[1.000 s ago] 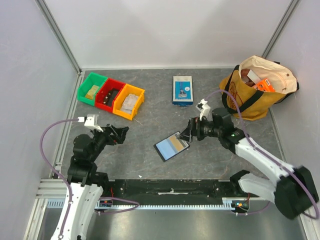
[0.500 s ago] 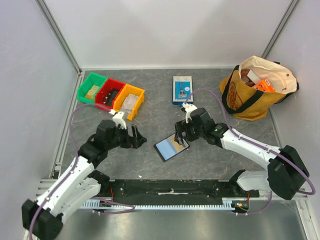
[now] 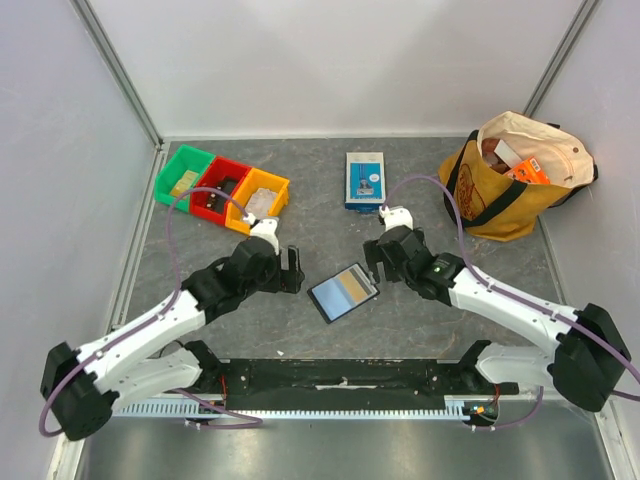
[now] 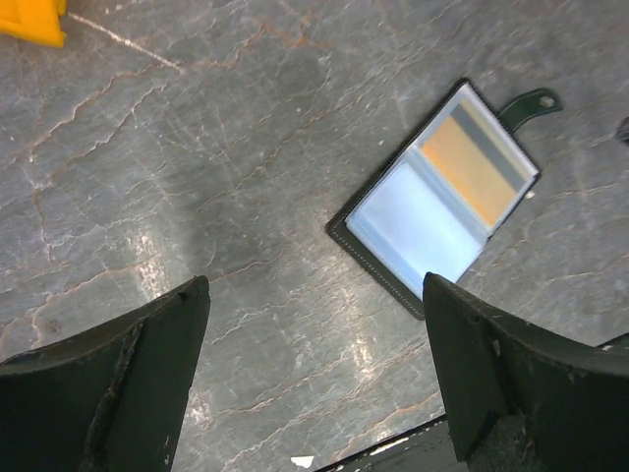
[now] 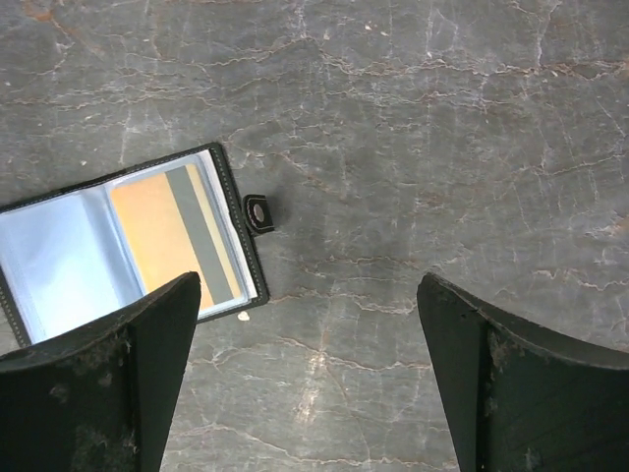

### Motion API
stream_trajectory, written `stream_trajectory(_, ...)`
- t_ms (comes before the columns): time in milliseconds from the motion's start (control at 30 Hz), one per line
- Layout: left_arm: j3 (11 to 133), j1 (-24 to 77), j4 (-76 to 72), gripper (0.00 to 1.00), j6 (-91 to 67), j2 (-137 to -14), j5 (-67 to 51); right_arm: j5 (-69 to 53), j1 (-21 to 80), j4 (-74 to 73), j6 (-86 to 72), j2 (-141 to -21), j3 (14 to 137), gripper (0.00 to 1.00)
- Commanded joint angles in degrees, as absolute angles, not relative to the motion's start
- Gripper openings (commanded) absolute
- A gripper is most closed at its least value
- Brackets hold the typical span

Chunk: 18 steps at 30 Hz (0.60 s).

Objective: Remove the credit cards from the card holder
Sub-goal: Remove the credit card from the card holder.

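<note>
**Both end effectors spread wide, flanking the open card holder**

My left end effector (image 3: pixel 291 271) hangs just left of the flat black rectangular card holder with bluish-grey plastic pockets (image 3: pixel 343 292), fingers spread apart and gripping nothing. My right end effector (image 3: pixel 374 262) hangs just right of the card holder, equally wide and empty. I judge this a pincer set-up: one side to pin the holder, the other to draw a card out.

The card holder lies flat and opened on the tabletop, between my two end effectors and touched by neither. Its small black snap tab (image 5: pixel 258 213) is flung out past the edge nearest my right end effector. A thin yellow-orange credit card with a grey stripe (image 5: pixel 162 241) sits inside the pocket on that side. The pocket beside it looks pale and glossy, and I cannot tell whether a card sits in it. No card is out yet.

The grey, stone-veined tabletop (image 3: pixel 320 225) looks hard and smooth, so the holder may slide if I pull without bracing it.

Beyond the card holder stands a blue-and-white box (image 3: pixel 365 180). Far left of the holder sits a row of green, red and yellow plastic bins (image 3: pixel 222 190); far right, a yellow cloth bag with a cream top (image 3: pixel 515 175). Plain white walls (image 3: pixel 340 60) with metal corner posts close the space.
</note>
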<state>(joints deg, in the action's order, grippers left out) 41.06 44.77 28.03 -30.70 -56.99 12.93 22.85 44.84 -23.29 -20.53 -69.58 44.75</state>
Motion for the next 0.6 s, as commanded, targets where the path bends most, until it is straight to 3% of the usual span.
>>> stream_trajectory(0, 36.1, 45.1, 20.1, 0.95, -33.1, -48.2, 12.3, 19.4, 45.1, -18.9, -20.7, -67.1, 43.8, 0.96)
stream_trajectory(167, 34.3, 45.0, 21.5, 0.93, -33.9, -46.4, 13.4, 14.5, 45.6, -14.6, -23.5, -70.2, 44.0, 0.91)
stream_trajectory(267, 35.6, 45.1, 22.8, 0.82, -33.6, -48.9, 12.5, 13.4, 46.2, -13.8, -24.1, -73.9, 44.9, 0.88)
stream_trajectory(567, 40.0, 47.7, 22.2, 0.72, -37.9, -61.9, 9.5, 10.8, 46.3, -13.4, -24.7, -81.3, 45.0, 0.82)
